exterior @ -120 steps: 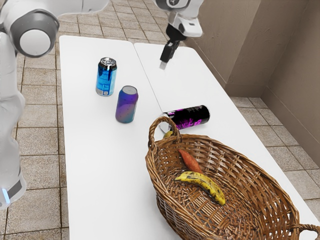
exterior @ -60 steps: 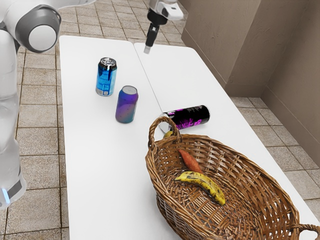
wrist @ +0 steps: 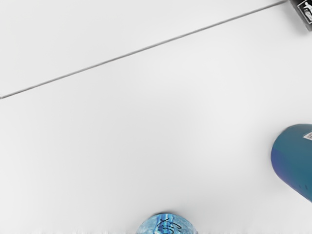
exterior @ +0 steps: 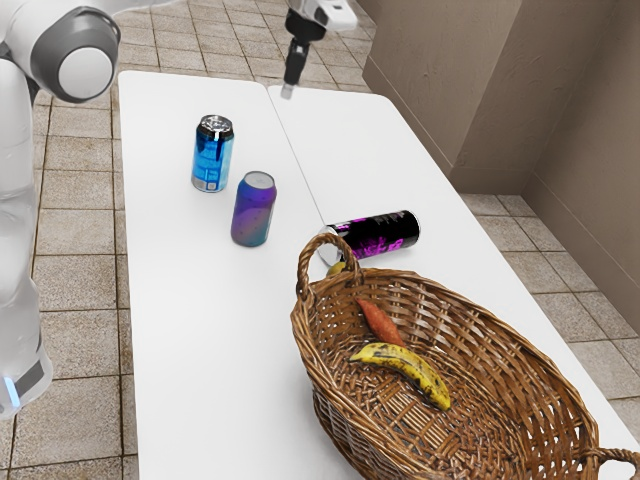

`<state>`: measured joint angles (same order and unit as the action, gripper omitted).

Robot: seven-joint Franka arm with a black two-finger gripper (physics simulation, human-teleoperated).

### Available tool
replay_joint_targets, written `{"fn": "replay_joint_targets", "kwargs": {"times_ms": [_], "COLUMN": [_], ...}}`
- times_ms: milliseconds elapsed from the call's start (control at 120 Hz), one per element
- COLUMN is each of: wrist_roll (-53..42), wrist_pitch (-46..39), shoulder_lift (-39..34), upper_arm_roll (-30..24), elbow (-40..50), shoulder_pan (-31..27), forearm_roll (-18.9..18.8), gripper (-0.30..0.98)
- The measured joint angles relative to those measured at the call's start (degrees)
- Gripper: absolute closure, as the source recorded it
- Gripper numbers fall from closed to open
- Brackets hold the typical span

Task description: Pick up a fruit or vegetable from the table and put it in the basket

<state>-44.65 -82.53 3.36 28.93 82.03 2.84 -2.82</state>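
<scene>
In the exterior view my gripper (exterior: 289, 88) hangs above the table's far end, well away from the basket. The brown wicker basket (exterior: 330, 365) stands in the foreground. Inside it lie a spotted yellow banana (exterior: 418, 372) and a reddish, tapered vegetable (exterior: 380, 322). A small yellowish-green fruit (exterior: 337, 269) is partly hidden behind the basket's far-left handle, close to the fallen can.
A blue can (exterior: 212, 153) and a purple-teal can (exterior: 254, 209) stand upright; a black and magenta can (exterior: 375, 236) lies on its side. The wrist view includes the blue can (wrist: 167, 225), purple-teal can (wrist: 296, 158) and white tabletop (wrist: 136, 136).
My hand has moved toward the exterior view's left and its upper edge, slowing over the latest half second. The cans, basket and produce have stayed where they were.
</scene>
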Motion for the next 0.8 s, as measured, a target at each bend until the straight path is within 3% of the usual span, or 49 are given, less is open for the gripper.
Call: {"fn": "replay_joint_targets", "kwargs": {"times_ms": [600, 800], "wrist_roll": [0.1, 1.2], "wrist_pitch": [0.2, 0.2], "shoulder_lift": [1.1, 3.4], "upper_arm_roll": [-0.6, -0.8], "elbow": [-0.1, -0.1], "shoulder_pan": [-0.2, 0.9], "forearm_roll": [-0.1, 1.5], "gripper": [0.00, 0.00]}}
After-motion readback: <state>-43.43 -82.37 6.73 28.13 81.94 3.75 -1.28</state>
